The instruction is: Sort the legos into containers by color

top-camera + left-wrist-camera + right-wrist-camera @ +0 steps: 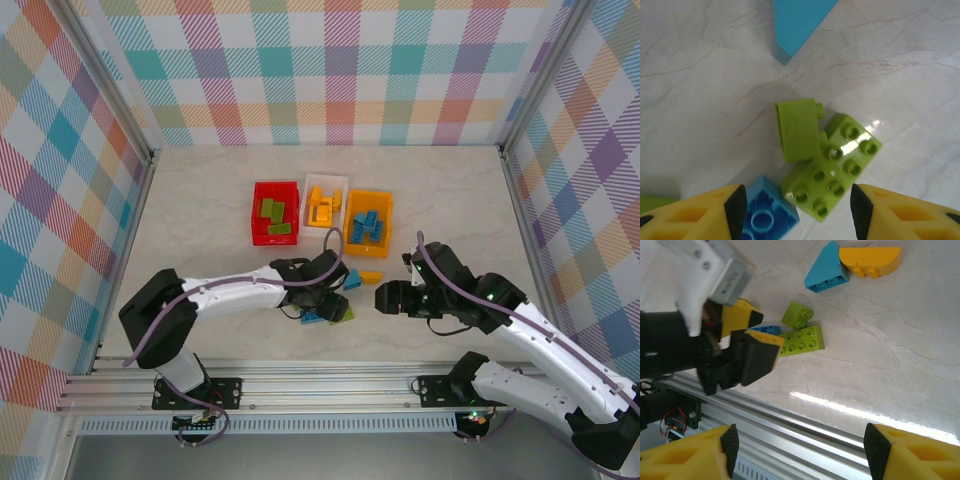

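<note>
A lime green two-by-four lego [832, 170] lies on the table beside a small green lego [799, 129] and a blue lego [767, 212]. My left gripper [798, 212] hangs open just above them, its fingers astride the long green one and the blue one. From above, the left gripper [330, 300] covers this cluster. A blue wedge lego [827, 270] and a yellow curved lego [871, 260] lie a little farther off. My right gripper [802, 450] is open and holds nothing, near the table's front rail. The red container [257, 212] holds green legos, the white container [325, 180] yellow, the orange-yellow container [385, 215] blue.
The metal rail [320, 385] runs along the near table edge. Checked walls close in the left, back and right sides. The two grippers are close together near the front centre.
</note>
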### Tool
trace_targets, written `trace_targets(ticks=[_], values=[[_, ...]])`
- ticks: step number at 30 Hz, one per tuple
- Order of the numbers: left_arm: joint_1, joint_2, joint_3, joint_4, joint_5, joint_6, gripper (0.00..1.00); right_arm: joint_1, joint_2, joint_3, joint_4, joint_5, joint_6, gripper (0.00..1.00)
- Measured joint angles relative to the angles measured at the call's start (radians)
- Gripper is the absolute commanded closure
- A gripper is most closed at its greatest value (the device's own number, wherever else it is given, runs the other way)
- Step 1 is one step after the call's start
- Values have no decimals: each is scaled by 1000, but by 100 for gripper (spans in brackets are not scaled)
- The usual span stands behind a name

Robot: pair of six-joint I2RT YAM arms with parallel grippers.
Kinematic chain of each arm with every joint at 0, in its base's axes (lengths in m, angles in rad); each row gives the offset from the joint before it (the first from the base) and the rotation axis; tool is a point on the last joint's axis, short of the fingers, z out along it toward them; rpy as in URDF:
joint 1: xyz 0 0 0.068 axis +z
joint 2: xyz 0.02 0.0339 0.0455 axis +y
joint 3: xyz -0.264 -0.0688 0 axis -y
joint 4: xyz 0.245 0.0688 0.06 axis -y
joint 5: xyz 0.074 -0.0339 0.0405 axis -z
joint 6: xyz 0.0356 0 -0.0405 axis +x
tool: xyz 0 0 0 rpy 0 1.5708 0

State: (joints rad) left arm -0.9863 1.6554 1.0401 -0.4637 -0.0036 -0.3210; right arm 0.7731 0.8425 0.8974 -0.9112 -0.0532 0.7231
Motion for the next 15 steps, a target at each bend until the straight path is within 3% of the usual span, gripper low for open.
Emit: trace_targets(ticks=[7,15], values=[[0,106,67,33,-37,0,44,0,-30,-18,21,-13,11,30],[0,189,117,52,-54,5,69,0,-32,-18,36,-12,26,30]])
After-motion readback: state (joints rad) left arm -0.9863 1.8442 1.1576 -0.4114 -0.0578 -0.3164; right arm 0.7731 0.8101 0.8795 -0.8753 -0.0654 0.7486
